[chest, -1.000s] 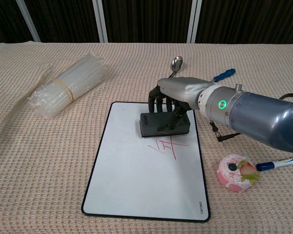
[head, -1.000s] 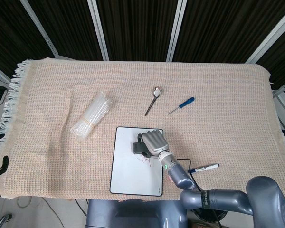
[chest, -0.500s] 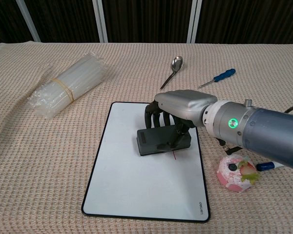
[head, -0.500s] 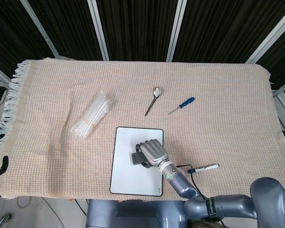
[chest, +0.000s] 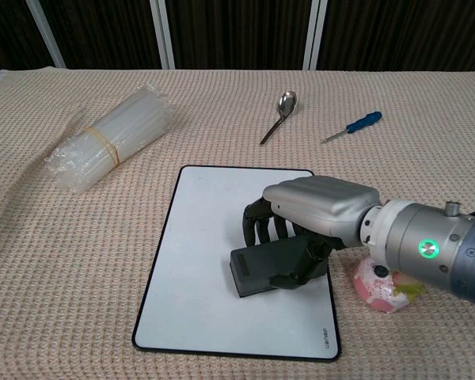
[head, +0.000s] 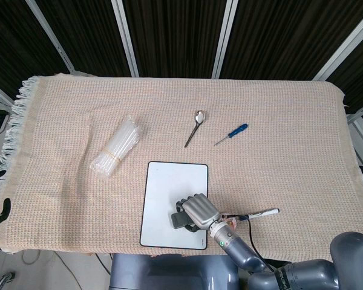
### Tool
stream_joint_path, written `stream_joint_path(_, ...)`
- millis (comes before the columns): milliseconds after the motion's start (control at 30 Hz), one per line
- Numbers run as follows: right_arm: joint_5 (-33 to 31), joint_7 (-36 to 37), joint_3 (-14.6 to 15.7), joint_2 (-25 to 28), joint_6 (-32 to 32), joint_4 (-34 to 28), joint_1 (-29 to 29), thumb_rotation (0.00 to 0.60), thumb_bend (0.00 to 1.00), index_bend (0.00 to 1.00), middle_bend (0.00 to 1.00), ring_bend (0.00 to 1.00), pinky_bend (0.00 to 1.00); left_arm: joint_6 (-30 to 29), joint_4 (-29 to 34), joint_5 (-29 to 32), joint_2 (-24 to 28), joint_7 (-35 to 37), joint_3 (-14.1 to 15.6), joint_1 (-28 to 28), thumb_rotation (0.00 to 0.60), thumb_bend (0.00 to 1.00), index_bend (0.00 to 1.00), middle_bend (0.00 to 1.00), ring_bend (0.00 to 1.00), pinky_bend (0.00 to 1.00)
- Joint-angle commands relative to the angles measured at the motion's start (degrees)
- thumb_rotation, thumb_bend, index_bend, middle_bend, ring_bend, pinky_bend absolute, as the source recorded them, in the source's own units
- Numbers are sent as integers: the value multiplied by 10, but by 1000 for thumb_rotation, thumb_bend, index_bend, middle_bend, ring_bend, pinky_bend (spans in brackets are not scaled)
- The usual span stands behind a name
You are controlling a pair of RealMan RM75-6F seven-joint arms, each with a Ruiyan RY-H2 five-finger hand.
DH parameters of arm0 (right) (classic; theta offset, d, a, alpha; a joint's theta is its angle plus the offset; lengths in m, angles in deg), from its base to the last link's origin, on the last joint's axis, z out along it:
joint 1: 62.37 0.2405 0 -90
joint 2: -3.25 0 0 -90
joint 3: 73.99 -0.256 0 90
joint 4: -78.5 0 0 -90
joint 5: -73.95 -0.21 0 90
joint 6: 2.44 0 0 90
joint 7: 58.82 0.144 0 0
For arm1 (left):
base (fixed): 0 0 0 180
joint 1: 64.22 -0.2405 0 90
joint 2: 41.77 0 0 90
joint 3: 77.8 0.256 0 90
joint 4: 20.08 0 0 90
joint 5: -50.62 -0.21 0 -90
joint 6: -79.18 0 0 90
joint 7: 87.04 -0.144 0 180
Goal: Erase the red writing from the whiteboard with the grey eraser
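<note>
Grey eraser [chest: 279, 267] on whiteboard [chest: 210, 237], gripped by right hand [chest: 313, 212]

Robot test lab: cloth-draped table [head: 290, 109] of assorted props before dark slatted wall panels [head: 175, 30].

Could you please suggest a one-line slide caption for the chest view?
Right hand holds the grey eraser on the whiteboard, no red writing visible.

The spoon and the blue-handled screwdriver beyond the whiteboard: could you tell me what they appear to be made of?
Spoon: apparently polished metal, since its bowl is silvery and catches the light.
Screwdriver: the handle looks like glossy blue plastic, with a thin grey shaft that is probably steel; it is too small to be sure.
</note>
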Motion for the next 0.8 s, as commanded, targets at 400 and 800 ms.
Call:
stream_joint_path(400,-16,14,-42,-31,4,110,-1,600,472,561,527,499,538,-1,0,0,1,1,-1,0,600,458,152,7,0,0)
stream_joint_path(800,-31,37,-92,-37,-9,187,12,600,473,565,528,499,538,-2,-1,0,0,0,-1,0,600,458,152,7,0,0)
